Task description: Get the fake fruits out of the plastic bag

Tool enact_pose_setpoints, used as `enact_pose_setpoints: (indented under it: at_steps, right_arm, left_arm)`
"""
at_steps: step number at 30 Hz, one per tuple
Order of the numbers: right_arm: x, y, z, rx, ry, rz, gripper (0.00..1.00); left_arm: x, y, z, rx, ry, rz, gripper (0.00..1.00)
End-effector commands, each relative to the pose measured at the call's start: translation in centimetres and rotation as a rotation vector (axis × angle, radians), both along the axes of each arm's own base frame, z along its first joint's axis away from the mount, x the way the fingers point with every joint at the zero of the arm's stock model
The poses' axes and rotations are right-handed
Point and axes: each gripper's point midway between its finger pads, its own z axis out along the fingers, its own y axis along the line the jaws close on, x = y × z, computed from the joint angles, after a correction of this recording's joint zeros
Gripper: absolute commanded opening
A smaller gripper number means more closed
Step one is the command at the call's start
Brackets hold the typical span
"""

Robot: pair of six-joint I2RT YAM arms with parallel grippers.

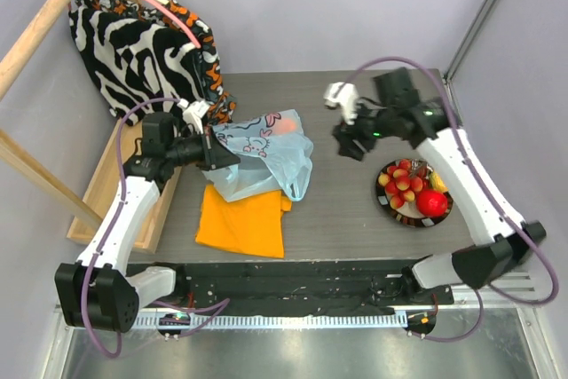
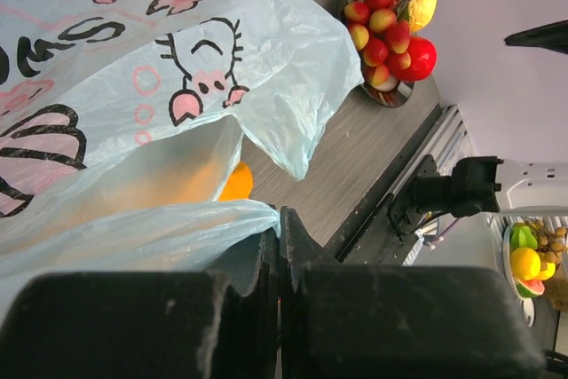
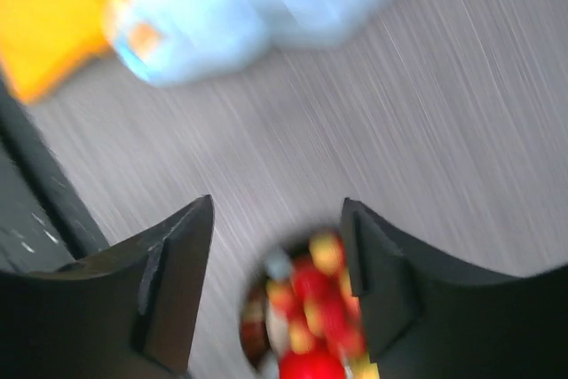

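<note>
- Plastic bag (image 1: 262, 153): pale blue and see-through, with a pink and black cartoon print. It lies crumpled near the middle of the bench (image 1: 337, 210). This bag is the reference for every place given below.
- Left hand (image 1: 216, 150): at the bag's edge on the left arm's side. In the left wrist view its fingers (image 2: 222, 308) are pressed together, pinching a fold of the bag's plastic.
- Reddish-orange shape (image 1: 282, 127): it shows through the far side of the bag. What it is cannot be told.
- Orange cloth (image 1: 241, 219): folded flat, partly under the bag's near edge and reaching toward the arm bases.
- Right hand (image 1: 349, 146): hangs above the bench just beside the bag, on the right arm's side. Its fingers are spread apart. The right wrist view is blurred, but the dish shows through the gap between them.
- Dark round dish (image 1: 387, 210): on the bench, well apart from the bag on the right arm's side.
- Fruits outside the bag: the dish holds a red apple (image 1: 432, 202), a lemon (image 1: 437, 181) and a heap of small red-and-yellow fruits (image 1: 401, 182), all touching one another.
- Zebra-striped cloth (image 1: 142, 51): bunched up beyond the bag, at the far corner on the left arm's side.
</note>
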Motion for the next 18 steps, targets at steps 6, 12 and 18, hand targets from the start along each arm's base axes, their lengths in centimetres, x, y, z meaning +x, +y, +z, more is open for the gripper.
enact_pose_setpoints:
  at_steps: [6,12,18]
  right_arm:
    - [1.8,20.4,0.3,0.297,0.119,0.126,0.40]
    - [5.1,26.0,-4.5,0.350,0.268,0.057,0.33]
    - [9.1,27.4,-7.5,0.317,0.244,-0.057,0.29]
  left_arm:
    - [0.3,-0.6,5.9,-0.081,-0.120,-0.019,0.00]
    - [0.3,-0.6,7.1,-0.063,-0.176,-0.040,0.00]
    - [0.8,-0.8,8.5,-0.069,-0.207,-0.046,0.00]
